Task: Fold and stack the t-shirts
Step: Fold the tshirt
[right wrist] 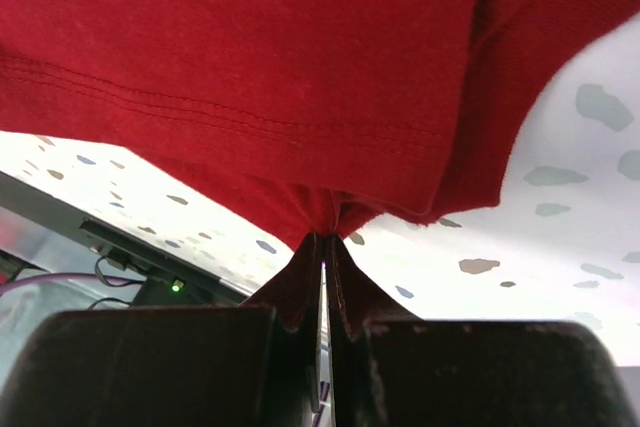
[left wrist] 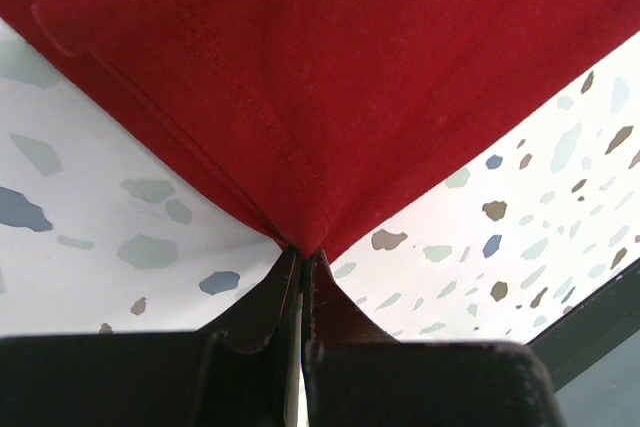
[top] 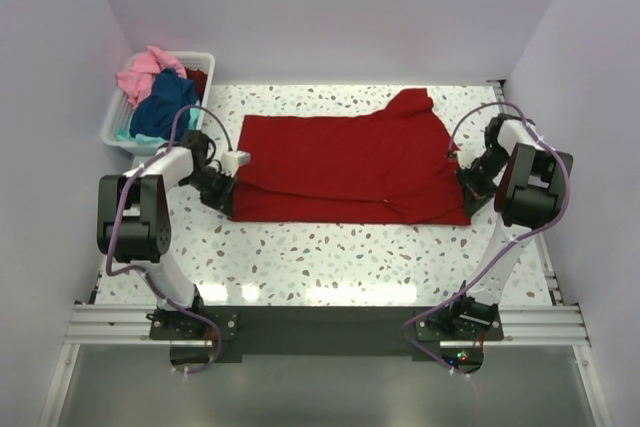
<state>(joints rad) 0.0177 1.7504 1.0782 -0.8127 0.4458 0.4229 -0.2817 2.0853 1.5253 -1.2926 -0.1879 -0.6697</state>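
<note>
Our left gripper (left wrist: pixel 300 259) pinches the near left corner of the big deep red cloth t-shirt (top: pixel 350 162); our right gripper (right wrist: pixel 325 239) pinches its right hem. It lies flat between the left and right edges of the speckled white table (top: pixel 330 257). We think it is light and floppy, so corners hold best.

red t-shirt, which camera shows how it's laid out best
The top external view: the whole red t-shirt lies spread across the table. The left wrist view shows only a corner pinched in the left gripper; the right wrist view only a hem bunched in the right gripper.
</note>
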